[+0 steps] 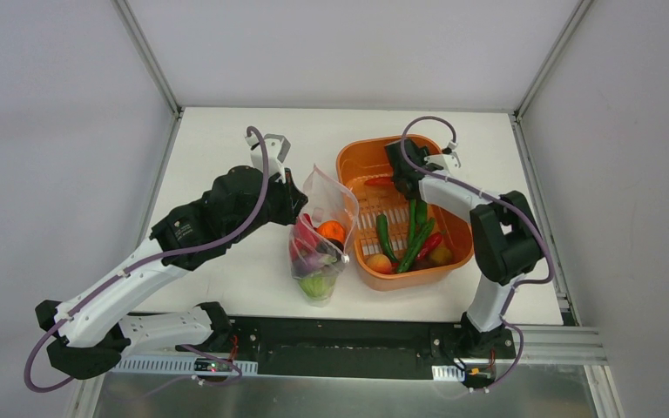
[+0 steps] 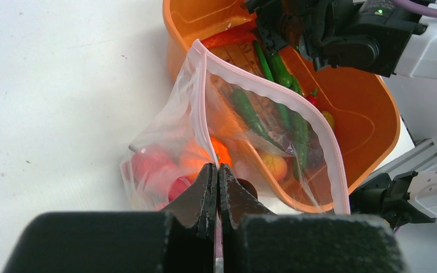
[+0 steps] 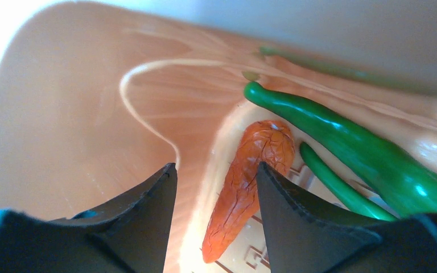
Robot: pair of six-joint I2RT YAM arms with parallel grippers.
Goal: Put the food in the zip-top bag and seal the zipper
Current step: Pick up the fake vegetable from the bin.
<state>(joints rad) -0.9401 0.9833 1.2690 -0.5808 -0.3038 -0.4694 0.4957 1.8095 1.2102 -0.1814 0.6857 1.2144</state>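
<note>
The left fingers (image 2: 205,190) are pressed together, and the rim of the bag (image 2: 165,136) is pinched between them. The bag is held upright on the worktop (image 2: 51,102) just ahead of these fingers, with its mouth gaping. The zipper (image 2: 273,94) is seen unsealed, curving away from the fingers towards the tub (image 2: 375,131). Food (image 1: 318,252) is piled in the bag's bottom, below the fingers: red, orange and light green pieces. The right fingers (image 3: 151,210) are spread and lowered into the tub. A wrinkled red pepper (image 3: 250,176) lies between them; whether it is touched cannot be told. Green peppers (image 3: 353,148) are seen just beside these fingers
</note>
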